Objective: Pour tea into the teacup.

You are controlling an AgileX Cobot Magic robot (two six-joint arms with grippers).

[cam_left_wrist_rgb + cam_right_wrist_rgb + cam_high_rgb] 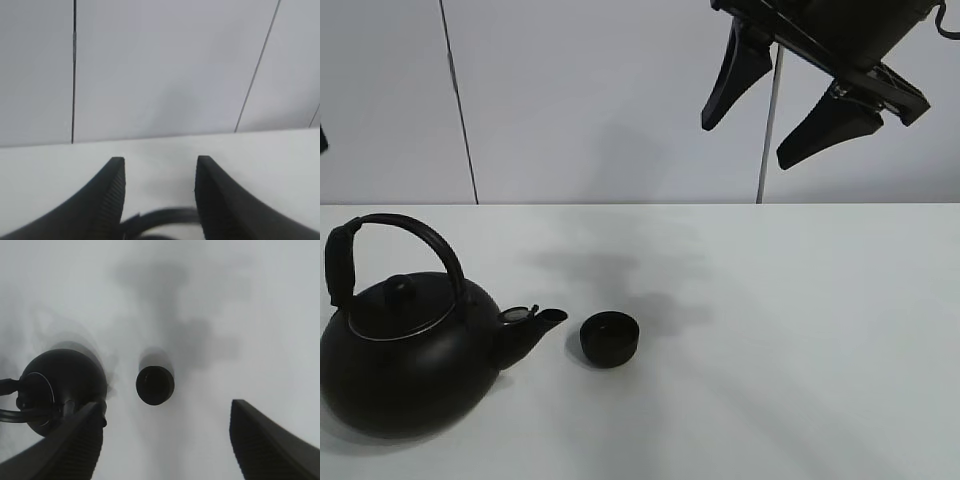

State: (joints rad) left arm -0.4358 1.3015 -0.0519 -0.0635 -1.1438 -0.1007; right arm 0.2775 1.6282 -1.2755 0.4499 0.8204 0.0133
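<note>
white table (800, 330), pale panelled wall (600, 90), teacup (610, 338), both pincers partly open, empty

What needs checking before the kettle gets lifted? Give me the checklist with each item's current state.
1. Teacup upright on the table: ok.
2. Teacup free of any cover: ok, its mouth shows open in the right wrist view.
3. Kettle upright with lid on, spout toward the teacup: ok.
4. Handle standing up and free to grab: ok, nothing holds it.
5. Left gripper open and empty: ok; a dark curved shape sits just under its fingertips, probably the handle, cannot tell for sure.
6. Right gripper out of the way: ok, open and raised high above the table.
</note>
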